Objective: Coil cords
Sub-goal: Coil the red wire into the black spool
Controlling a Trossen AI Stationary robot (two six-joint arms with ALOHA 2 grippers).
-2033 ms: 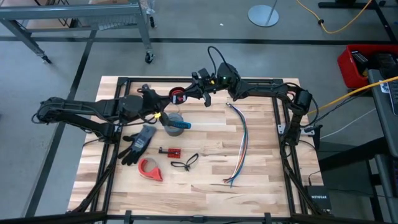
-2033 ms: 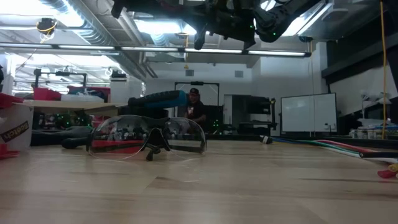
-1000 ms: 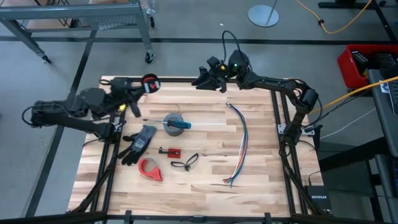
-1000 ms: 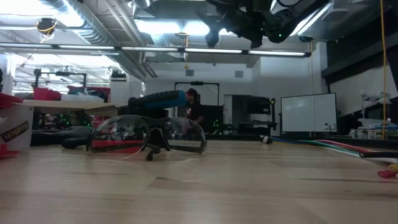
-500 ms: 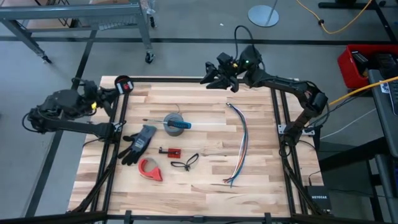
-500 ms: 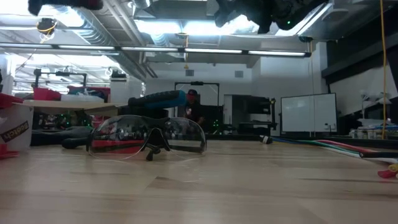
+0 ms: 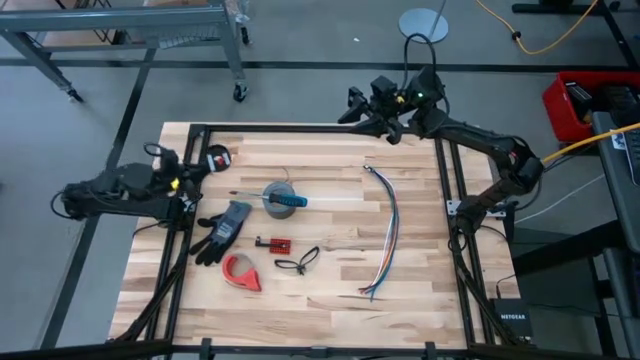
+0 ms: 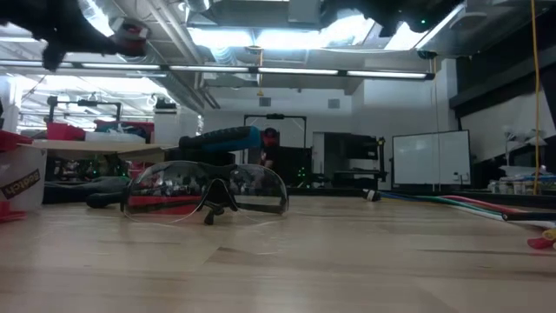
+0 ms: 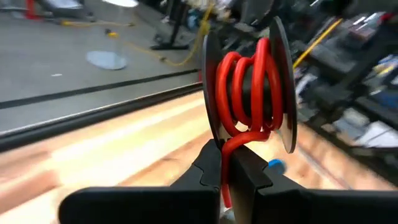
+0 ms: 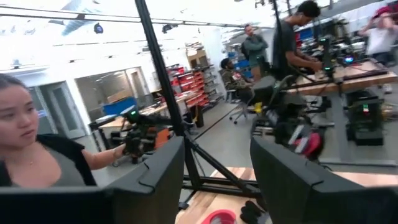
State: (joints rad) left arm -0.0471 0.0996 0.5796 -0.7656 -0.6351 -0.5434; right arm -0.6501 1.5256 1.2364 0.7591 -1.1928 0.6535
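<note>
Small red cord (image 9: 249, 87) coiled round a black spool, pinched in the left pincer (image 9: 227, 168) above the table's left edge

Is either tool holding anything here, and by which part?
The left tool pinches the coiled red cord by its loose end below the coil; the right tool is open, empty.

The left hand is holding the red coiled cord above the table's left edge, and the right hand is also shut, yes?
Not quite. The left hand does hold the red coiled cord, but the right hand is open and holds nothing; the right wrist view shows its fingers apart.
</note>
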